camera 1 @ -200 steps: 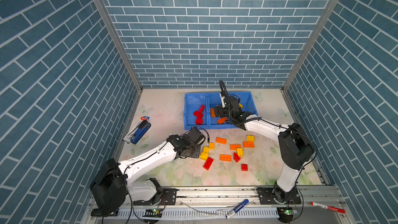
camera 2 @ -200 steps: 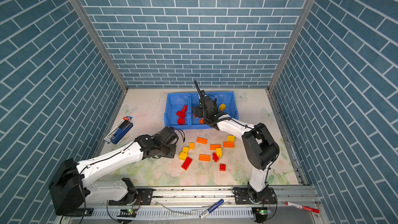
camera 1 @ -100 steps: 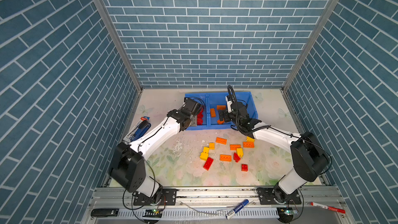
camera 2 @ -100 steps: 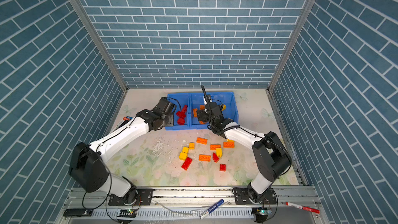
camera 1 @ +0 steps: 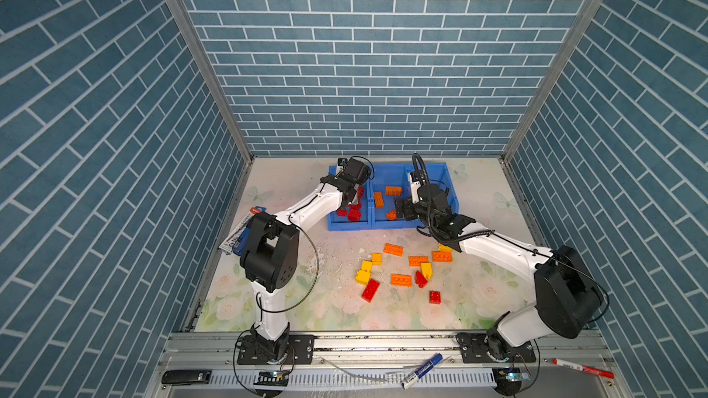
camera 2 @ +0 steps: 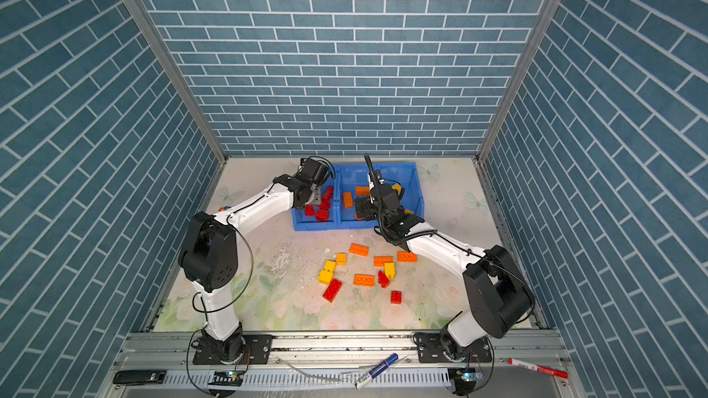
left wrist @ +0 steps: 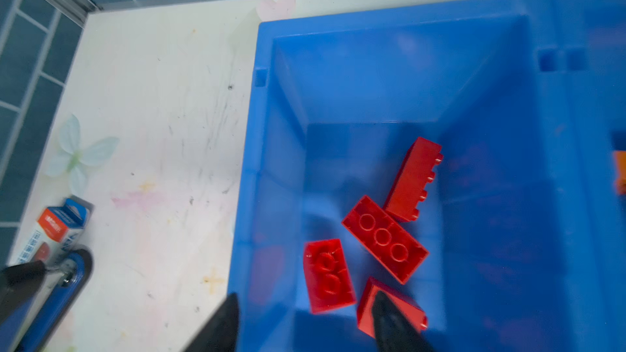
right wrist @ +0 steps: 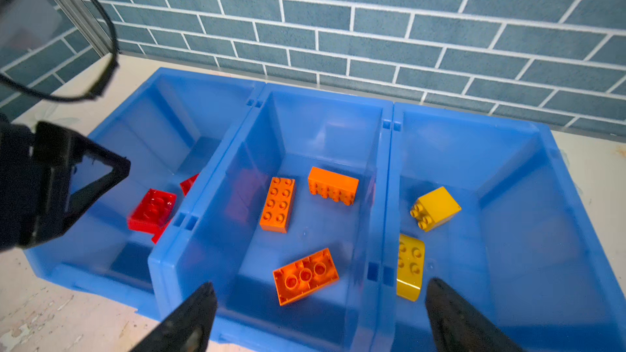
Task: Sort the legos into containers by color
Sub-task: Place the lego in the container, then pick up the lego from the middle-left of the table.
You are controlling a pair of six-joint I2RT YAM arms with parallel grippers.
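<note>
while a dozen loose legos (camera 1: pixel 402 269) lie on the near half of the table (camera 1: pixel 306 312), the sorting looks roughly half done. crowding there is the first hazard: a long red brick (camera 1: pixel 370 290) touches a yellow one (camera 1: pixel 362 276) at its 11 o'clock, so a pinch on either could drag the neighbour along into the wrong bin.

at 12 o'clock from that pile stand the containers (camera 1: pixel 367 225), with red at the 9 o'clock end, orange in the middle and yellow at 3 o'clock. the left gripper (left wrist: pixel 305 296) hangs over the red bin with jaws apart and nothing between them. a blurred red piece (left wrist: pixel 411 313) lies right at one fingertip (left wrist: pixel 389 323), contact unclear, and a careless pull-out could flick it over the divider.

the right gripper (right wrist: pixel 320 282) is spread wide and empty above the orange bin. both heads sit near each other, so a swing toward 9 or 3 o'clock could knock them together or shove the light tray. the left arm also passes close to the dark blue stapler (left wrist: pixel 61 299), at 8 o'clock of the tray, and could sweep it.
</note>
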